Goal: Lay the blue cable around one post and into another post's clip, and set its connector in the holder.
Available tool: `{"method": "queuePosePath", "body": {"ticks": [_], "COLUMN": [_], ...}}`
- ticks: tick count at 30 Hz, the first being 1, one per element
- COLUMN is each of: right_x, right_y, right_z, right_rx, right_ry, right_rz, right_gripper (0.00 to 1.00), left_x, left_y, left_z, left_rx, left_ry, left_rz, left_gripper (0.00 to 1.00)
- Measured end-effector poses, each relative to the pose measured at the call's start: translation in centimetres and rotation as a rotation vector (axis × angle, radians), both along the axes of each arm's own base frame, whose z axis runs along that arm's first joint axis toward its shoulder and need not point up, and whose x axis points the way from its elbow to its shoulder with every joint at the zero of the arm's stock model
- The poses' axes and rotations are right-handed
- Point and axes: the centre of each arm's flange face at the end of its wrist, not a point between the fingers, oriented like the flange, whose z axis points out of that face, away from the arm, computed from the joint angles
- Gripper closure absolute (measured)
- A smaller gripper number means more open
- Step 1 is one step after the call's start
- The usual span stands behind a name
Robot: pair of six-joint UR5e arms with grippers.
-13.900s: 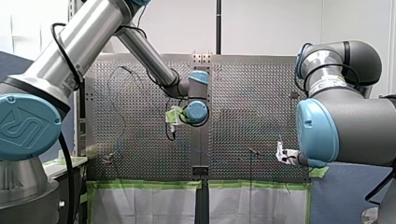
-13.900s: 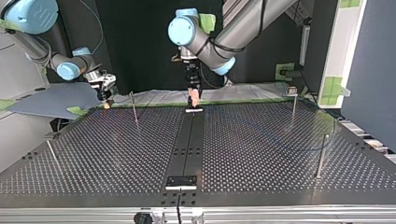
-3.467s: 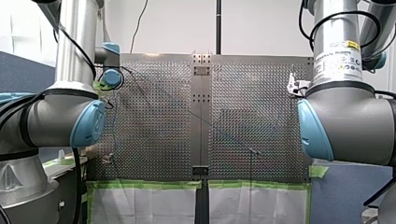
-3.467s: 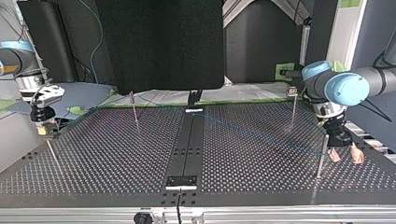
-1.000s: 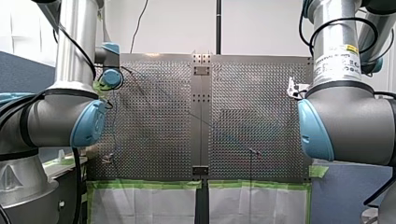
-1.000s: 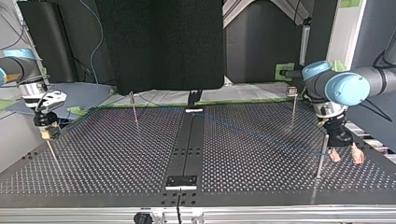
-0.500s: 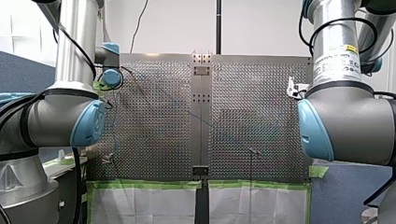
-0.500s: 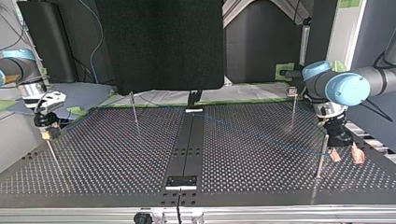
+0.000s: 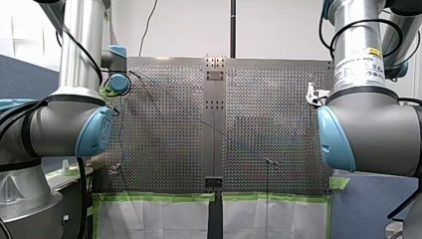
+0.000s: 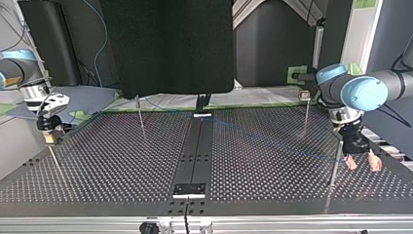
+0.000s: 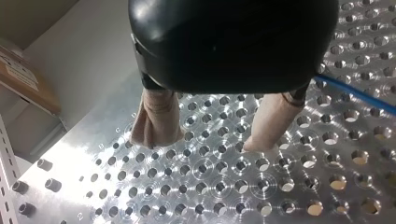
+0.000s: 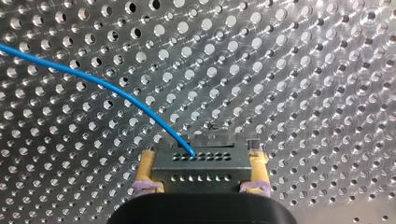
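Observation:
My right gripper [image 12: 201, 169] is shut on a black multi-hole connector [image 12: 201, 161], its yellow pads on both sides. The blue cable [image 12: 102, 86] leaves the connector and curves away over the perforated plate. In the top view this gripper [image 10: 49, 136] hovers at the table's left edge, above a thin post [image 10: 54, 163]. My left gripper [image 10: 362, 164] stands open at the top view's right, beside a tall post [image 10: 336, 161]. Its beige pads [image 11: 156, 119] hold nothing, and the cable [image 11: 359, 95] passes beside them. The cable [image 10: 272, 141] runs faintly across the table.
Two more posts stand at the far side, one left of centre [image 10: 140, 114] and one with a clip on top [image 10: 305, 109]. A dark centre strip carries a small holder plate at the near edge [image 10: 190, 189] and another at the far edge [image 10: 201, 115].
My right gripper with the connector has moved a long way, to above the left post. My left gripper has moved up and far to the side.

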Motion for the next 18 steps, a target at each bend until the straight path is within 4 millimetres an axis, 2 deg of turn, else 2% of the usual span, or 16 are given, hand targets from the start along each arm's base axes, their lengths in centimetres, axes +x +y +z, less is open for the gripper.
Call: {"method": "queuePosePath", "body": {"ticks": [3,4,5,6,7,8,18], "right_x": [0.01,0.00,0.00,0.00,0.01,0.00,0.00], "right_y": [0.01,0.00,0.00,0.01,0.00,0.00,0.00], "right_z": [0.00,0.00,0.00,0.00,0.00,0.00,0.00], "right_rx": [0.000,0.000,0.000,0.000,0.000,0.000,0.000], "right_ry": [0.000,0.000,0.000,0.000,0.000,0.000,0.000], "right_rz": [0.000,0.000,0.000,0.000,0.000,0.000,0.000], "right_gripper": [1.00,0.83,0.56,0.56,0.07,0.00,0.00], "left_x": [0.00,0.00,0.00,0.00,0.00,-0.01,-0.12], "left_y": [0.05,0.06,0.06,0.07,0.07,0.07,-0.10], "left_z": [0.00,0.00,0.00,0.00,-0.01,-0.01,-0.15], "left_rx": [0.000,0.000,0.000,0.000,0.000,0.000,-0.004], "left_ry": [0.000,0.000,0.000,0.000,0.000,0.000,0.013], "left_rz": [0.001,0.001,0.001,0.001,0.001,0.001,-0.002], "left_gripper": [0.00,0.00,0.00,0.00,0.00,0.00,0.00]}}
